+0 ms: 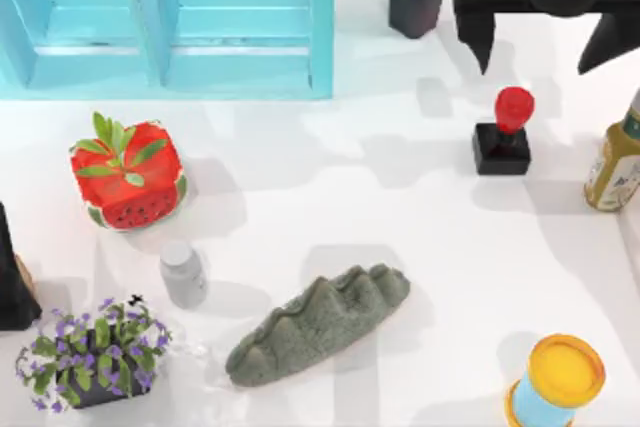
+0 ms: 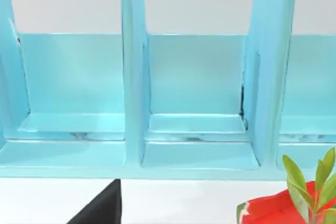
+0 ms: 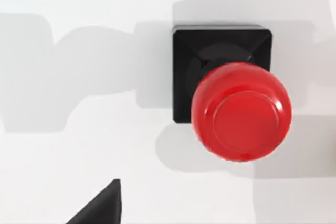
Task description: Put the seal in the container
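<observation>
White table (image 1: 400, 247), bright even light, soft grey shadows; pale wall (image 2: 189, 1) behind.

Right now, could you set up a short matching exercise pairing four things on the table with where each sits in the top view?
Things:
1. seal
2. container
3. watermelon planter
4. yellow-lidded jar

Places:
A. bottom right corner
B. left side, below the container
C. right side, just below the right hand
D. along the top edge, left half

Pairs: 1-C, 2-D, 3-B, 4-A
</observation>
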Motion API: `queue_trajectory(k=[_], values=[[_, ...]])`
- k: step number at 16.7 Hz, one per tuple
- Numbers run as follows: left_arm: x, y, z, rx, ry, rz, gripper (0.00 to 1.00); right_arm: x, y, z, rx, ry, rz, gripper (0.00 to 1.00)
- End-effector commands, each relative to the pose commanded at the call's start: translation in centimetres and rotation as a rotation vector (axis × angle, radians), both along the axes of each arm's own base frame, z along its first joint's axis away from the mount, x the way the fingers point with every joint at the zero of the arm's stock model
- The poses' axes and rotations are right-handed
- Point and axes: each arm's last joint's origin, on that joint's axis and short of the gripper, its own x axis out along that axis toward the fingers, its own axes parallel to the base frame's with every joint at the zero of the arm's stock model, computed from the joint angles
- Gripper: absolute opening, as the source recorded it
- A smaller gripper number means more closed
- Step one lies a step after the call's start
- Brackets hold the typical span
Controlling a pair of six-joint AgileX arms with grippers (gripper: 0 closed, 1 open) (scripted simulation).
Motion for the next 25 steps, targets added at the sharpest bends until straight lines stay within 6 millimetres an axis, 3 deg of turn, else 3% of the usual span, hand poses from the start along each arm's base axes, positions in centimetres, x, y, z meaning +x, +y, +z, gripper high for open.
queue_trajectory(k=[4, 12, 18, 25], values=[[0.0, 0.0, 0.0, 0.000, 0.000, 0.000, 1.00, 0.4, 0.5, -1.7, 0.001, 0.000, 0.004, 1.00], [0.0, 0.0, 0.0, 0.000, 0.000, 0.000, 1.00, 1.0, 0.6, -8.9, 0.002, 0.000, 0.005, 1.00], [0.0, 0.0, 0.0, 0.000, 0.000, 0.000, 1.00, 0.9, 0.2, -9.9, 0.001, 0.000, 0.005, 1.00], [0.0, 0.0, 0.0, 0.000, 0.000, 0.000, 1.00, 0.9, 0.2, -9.9, 0.001, 0.000, 0.005, 0.47]])
